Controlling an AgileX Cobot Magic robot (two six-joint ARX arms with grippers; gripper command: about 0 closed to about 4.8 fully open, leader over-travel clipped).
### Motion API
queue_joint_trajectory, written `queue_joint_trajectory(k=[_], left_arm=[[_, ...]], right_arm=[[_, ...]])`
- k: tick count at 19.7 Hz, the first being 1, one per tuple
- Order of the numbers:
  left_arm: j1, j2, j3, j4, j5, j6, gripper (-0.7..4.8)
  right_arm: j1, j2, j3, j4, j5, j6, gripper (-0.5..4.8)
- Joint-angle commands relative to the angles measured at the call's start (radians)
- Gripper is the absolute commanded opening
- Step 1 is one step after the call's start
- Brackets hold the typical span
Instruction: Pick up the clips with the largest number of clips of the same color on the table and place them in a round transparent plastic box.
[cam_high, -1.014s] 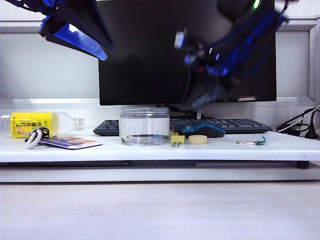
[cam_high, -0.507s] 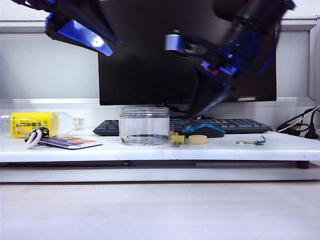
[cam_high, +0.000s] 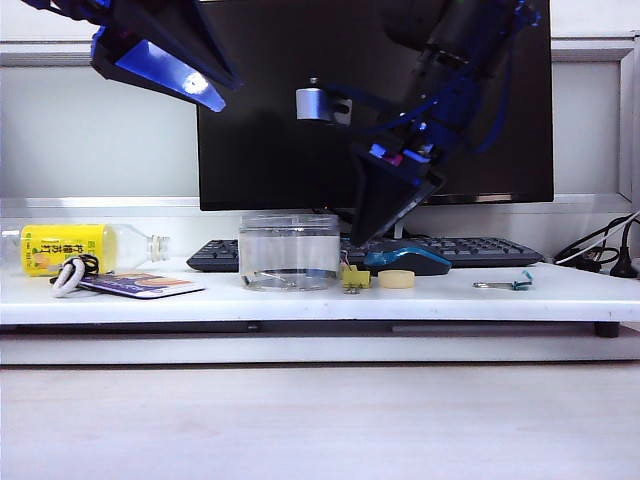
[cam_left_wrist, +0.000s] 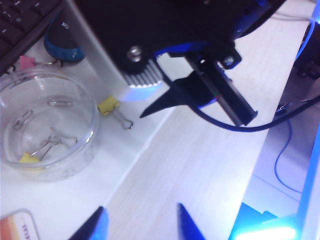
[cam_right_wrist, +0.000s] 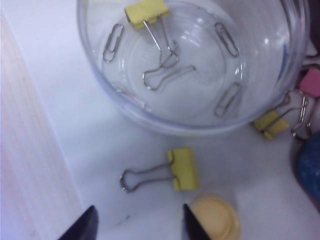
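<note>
Both grippers' (cam_left_wrist: 140, 227) (cam_right_wrist: 137, 222) fingers cropped, pink clip (cam_right_wrist: 312, 82) half-seen

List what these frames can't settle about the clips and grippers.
- Yellow clips, exterior view: tiny and bunched beside the round transparent plastic box; no count possible.
- Pink clip, right wrist view: cut off by the edge.
- Left gripper and right gripper: only fingertips show, apart.

We hold our left gripper (cam_left_wrist: 140, 227) high over the desk's left end, its arm slanting down from the upper corner, fingers parted and empty. Our right arm angles down steeply toward the middle of the desk, and our right gripper (cam_right_wrist: 139, 222) hangs just above its surface, fingertips partly open with nothing between them.
</note>
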Motion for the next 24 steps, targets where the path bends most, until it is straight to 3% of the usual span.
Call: queue_joint_trajectory(k=[1, 24], left_arm=[[-0.001, -0.002, 0.003, 0.009, 0.007, 0.005, 1.89], [-0.001, -0.001, 0.002, 0.023, 0.002, 0.015, 1.88]], right_arm=[[0.002, 0.025, 0.015, 0.025, -0.008, -0.003, 2.17], [-0.021, 0.158, 0.027, 0.147, 0.095, 0.002, 2.11]])
